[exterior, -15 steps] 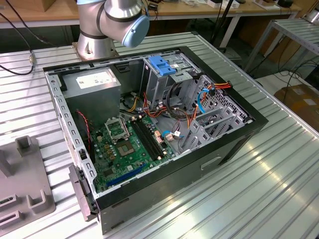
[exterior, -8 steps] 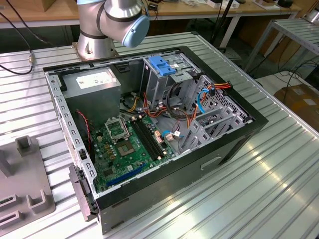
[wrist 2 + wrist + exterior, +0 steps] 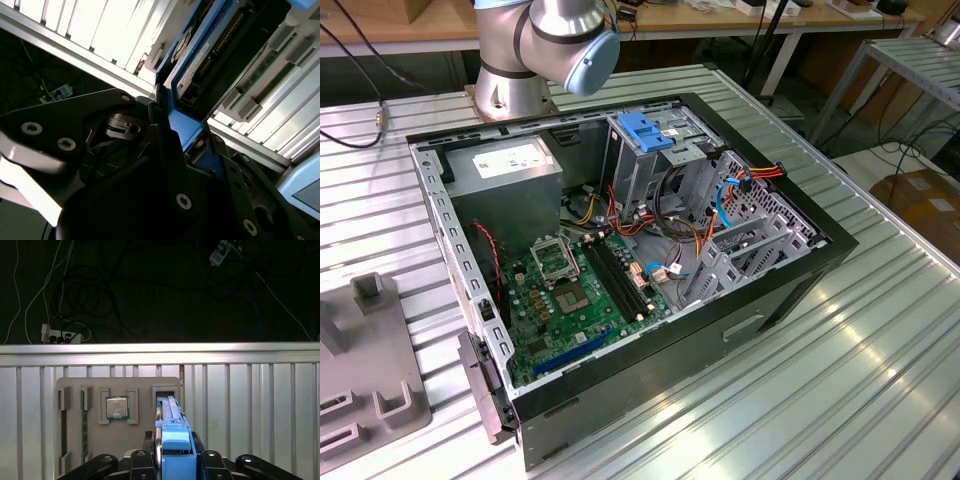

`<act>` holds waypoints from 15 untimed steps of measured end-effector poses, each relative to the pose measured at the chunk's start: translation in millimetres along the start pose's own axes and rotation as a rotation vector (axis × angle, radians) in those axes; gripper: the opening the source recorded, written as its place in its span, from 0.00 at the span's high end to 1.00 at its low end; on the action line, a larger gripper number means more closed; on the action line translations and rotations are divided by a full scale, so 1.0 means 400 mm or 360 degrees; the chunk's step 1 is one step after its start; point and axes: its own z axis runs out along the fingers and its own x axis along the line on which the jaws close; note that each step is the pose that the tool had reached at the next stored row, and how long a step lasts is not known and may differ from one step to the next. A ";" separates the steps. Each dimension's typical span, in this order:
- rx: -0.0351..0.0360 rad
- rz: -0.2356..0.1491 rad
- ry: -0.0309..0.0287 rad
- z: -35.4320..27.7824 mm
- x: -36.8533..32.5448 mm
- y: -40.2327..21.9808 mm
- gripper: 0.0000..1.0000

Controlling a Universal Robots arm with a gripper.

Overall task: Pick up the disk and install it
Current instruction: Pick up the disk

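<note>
Gripper [image 3: 172, 463] seemingly clamps the disk [image 3: 173, 432] edgewise at grey tray [image 3: 120, 442] beside a chip [image 3: 117, 407].

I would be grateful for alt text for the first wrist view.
The gripper clasps the disk by its blue bracket, edge-on, at a grey holder tray on a slatted table. A processor chip sits in the tray.

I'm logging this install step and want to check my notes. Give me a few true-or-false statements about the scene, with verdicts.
1. The pincer is shut on the disk. True.
2. The disk sits inside the case. False: it is at the tray, in the pincer.
3. A chip lies in the tray. True.
4. The case is closed. False: it lies open, with the motherboard showing.
</note>
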 end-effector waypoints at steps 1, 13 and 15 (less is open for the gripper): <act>0.0000 0.0000 0.00000 -0.002 0.000 0.000 0.63; 0.0000 0.0000 0.00000 -0.024 0.000 0.000 0.63; 0.0000 0.0000 0.00001 -0.028 0.000 0.000 0.63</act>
